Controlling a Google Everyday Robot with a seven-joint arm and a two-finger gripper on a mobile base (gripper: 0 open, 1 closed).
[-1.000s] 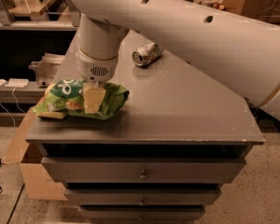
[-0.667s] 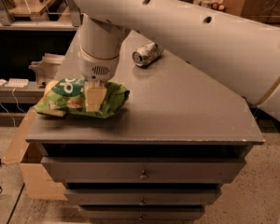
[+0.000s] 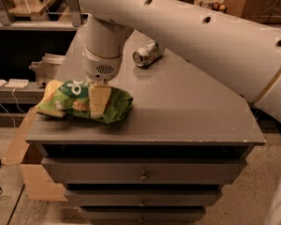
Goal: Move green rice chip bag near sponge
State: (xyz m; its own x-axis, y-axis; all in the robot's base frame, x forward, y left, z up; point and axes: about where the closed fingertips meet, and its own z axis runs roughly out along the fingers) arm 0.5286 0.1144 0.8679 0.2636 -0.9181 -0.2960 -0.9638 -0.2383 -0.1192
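Observation:
The green rice chip bag (image 3: 72, 102) is crinkled and lies at the front left corner of the grey cabinet top (image 3: 178, 107). My gripper (image 3: 97, 104) comes down from the white wrist onto the bag's middle. One pale yellow finger (image 3: 98, 100) shows in front of the bag, and the gripper is opening at the bag. A pale yellow strip of the sponge (image 3: 48, 92) shows at the bag's left end, touching it. The rest of the sponge is hidden by the bag.
A crushed silver can (image 3: 146, 54) lies on its side at the back of the top. My large white arm (image 3: 201, 32) crosses the upper right. The cabinet has drawers below. A cardboard box (image 3: 28, 163) stands on the floor at the left, with shelves behind.
The gripper and the bag have barely shifted; the bag stays at the front left corner, against the sponge.

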